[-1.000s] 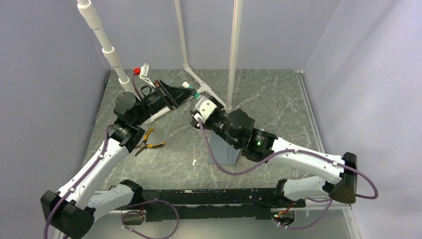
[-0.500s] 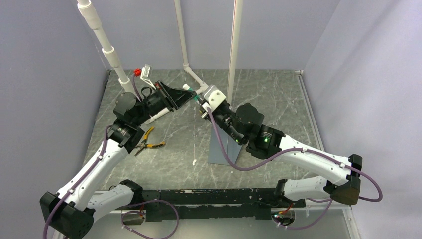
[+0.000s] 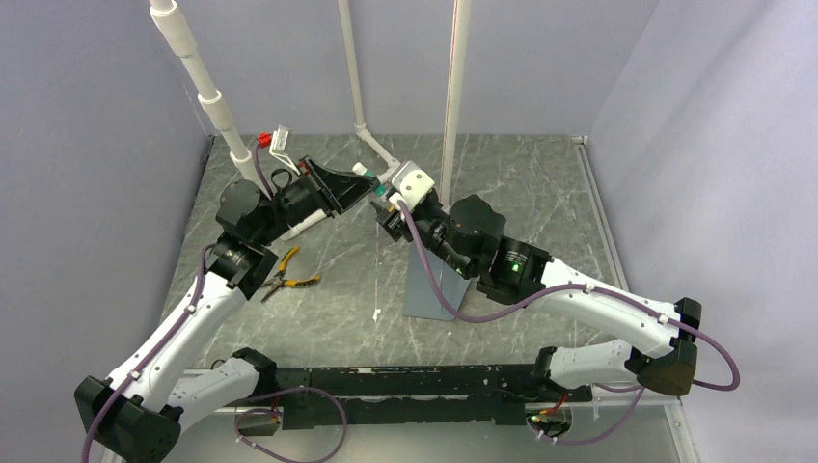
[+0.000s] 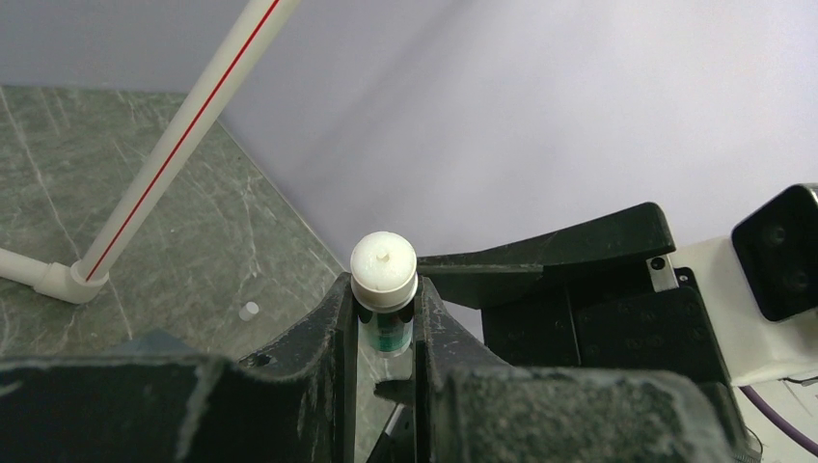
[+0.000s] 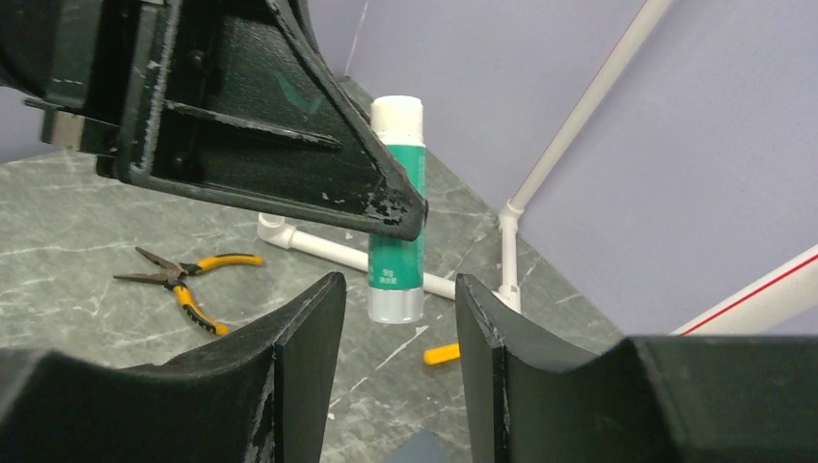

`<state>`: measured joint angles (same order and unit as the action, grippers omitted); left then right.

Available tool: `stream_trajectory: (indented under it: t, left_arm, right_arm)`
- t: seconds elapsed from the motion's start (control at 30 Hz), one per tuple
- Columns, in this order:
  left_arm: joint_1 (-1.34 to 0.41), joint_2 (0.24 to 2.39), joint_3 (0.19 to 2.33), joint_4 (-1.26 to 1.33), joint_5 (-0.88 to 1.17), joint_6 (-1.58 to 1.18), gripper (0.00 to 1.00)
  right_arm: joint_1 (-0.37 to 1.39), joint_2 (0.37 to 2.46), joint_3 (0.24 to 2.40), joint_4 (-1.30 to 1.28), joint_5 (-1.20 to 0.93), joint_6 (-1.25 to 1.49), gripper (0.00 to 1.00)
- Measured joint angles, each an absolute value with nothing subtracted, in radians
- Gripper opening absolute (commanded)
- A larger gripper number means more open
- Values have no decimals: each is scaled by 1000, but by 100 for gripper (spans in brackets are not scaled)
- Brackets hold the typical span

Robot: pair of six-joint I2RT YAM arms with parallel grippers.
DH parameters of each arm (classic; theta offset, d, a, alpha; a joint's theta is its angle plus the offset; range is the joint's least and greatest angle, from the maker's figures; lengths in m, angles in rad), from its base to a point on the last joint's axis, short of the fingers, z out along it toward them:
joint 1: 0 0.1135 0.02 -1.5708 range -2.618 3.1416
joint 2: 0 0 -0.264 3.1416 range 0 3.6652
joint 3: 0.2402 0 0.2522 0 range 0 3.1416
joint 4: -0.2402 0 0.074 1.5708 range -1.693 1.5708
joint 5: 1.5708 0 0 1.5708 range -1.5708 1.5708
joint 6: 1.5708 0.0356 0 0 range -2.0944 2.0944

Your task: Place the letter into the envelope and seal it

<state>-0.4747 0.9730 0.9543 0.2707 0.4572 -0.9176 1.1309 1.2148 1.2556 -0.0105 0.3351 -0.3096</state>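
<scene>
A green glue stick (image 4: 389, 333) with a white cap is clamped between the jaws of my left gripper (image 4: 384, 301), held up above the table's back middle (image 3: 367, 183). My right gripper (image 5: 400, 289) stands open just short of the stick's silver bottom end (image 5: 395, 304), not touching it. The slate blue-grey envelope (image 3: 429, 285) lies flat on the table under the right arm, partly hidden by it. The letter is not in view.
Yellow-handled pliers (image 3: 289, 275) lie on the table at the left. A small yellow piece (image 5: 442, 354) and a tiny white cap (image 4: 249, 310) lie near the white pipe frame (image 3: 381, 154) at the back. Pale lavender-grey walls close in at the back and sides.
The right arm shifted slightly beside the held glue stick. More of the envelope shows. The left arm has stayed still.
</scene>
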Motion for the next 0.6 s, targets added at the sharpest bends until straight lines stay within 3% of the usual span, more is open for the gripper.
stream_trajectory:
  t: [0.27,0.43,0.6]
  left_arm:
    - [-475,972,954,272,458,-917,2]
    - [-474,972,954,273,458,-908,2]
    - [-471,966,936,327,478,-871,3]
  right_arm:
    - [1107,1229,1256,-34,331,-275,30]
    - [1101,1238,1256,-34,323,-260,0]
    - [1076,1225,1258,-44,259,-220,0]
